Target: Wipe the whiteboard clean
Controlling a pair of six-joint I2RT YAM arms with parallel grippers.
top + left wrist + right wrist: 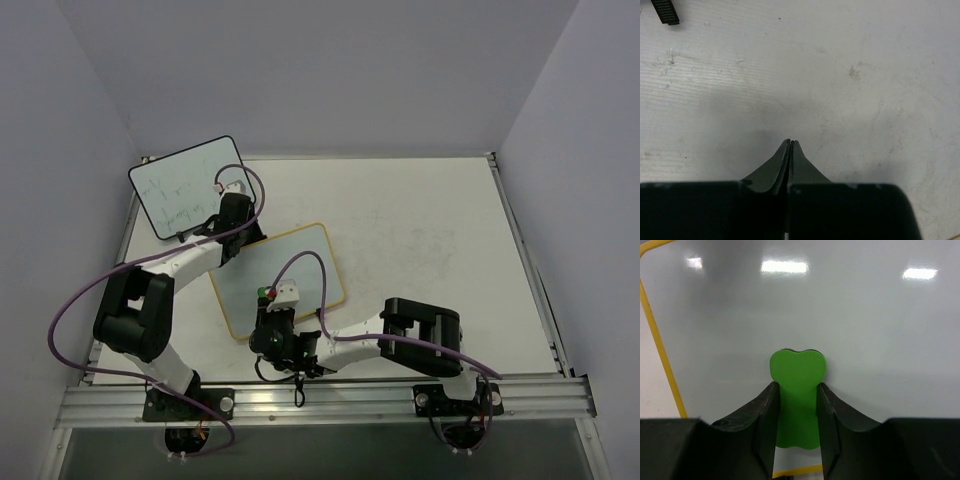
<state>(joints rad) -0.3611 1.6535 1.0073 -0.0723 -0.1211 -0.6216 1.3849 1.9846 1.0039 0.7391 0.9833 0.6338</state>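
The whiteboard (pixel 300 262), with a thin yellow frame, stands tilted, left of the middle of the table. Its surface looks blank in the top view and in the right wrist view (pixel 850 315). My right gripper (pixel 270 300) is over the board's near part, shut on a green eraser (pixel 797 365). The eraser lies flat against the board, close to the yellow frame edge (pixel 660 350). My left gripper (pixel 238 222) is shut and empty, just beyond the board's far left corner. In the left wrist view the gripper (pixel 790 143) hangs over the bare table.
A black-framed whiteboard (pixel 185 185) with faint green marks leans at the back left, right by my left wrist. A black ribbed clip (pixel 665 11) shows at the top left of the left wrist view. Walls close in the table on three sides.
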